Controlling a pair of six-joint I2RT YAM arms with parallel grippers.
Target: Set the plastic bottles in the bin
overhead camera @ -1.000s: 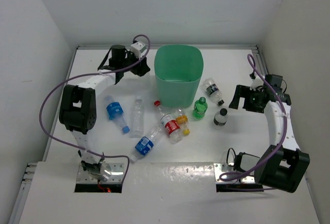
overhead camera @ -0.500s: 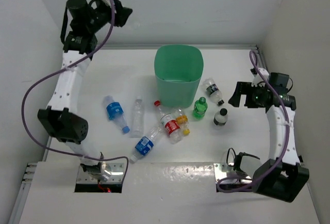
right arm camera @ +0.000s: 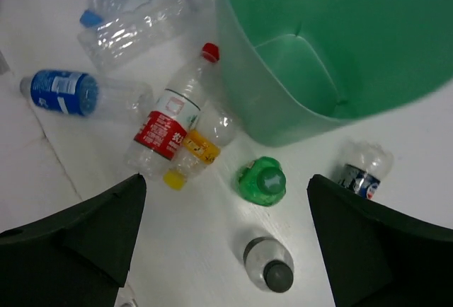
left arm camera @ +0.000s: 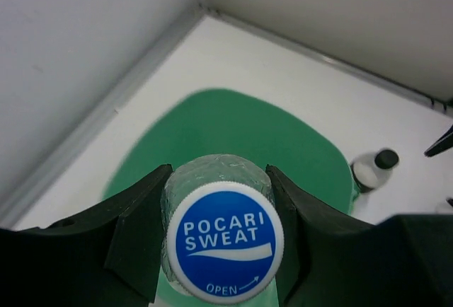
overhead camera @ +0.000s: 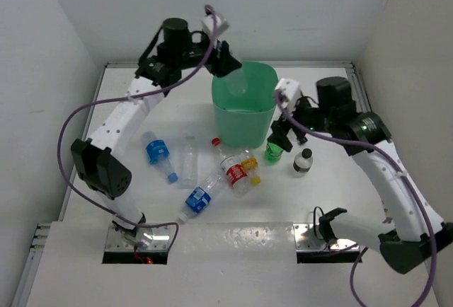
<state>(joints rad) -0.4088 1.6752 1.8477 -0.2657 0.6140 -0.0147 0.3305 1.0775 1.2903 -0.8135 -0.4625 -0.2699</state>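
1. Nine plastic bottles point(overhead camera: 231, 171) are counted. Eight are spread over the table point(overhead camera: 141, 112) in front of and beside the one bin point(overhead camera: 244, 129), and one is held.
2. The held bottle point(left arm camera: 225, 242), clear and blue-capped, is pinched between the jaws of the left gripper point(left arm camera: 218, 180), above the bin's opening.
3. The right gripper point(right arm camera: 226, 194) is seen with its jaws spread wide, above the table just beside the bin. The green bottle point(right arm camera: 262, 180) is framed between them below, untouched.
4. Inside the bin only its bare green floor is seen.

The bin point(overhead camera: 244, 119) stands at the far edge, one bottle point(left arm camera: 225, 242) over it; other bottles point(overhead camera: 236, 172) lie before and right of it.
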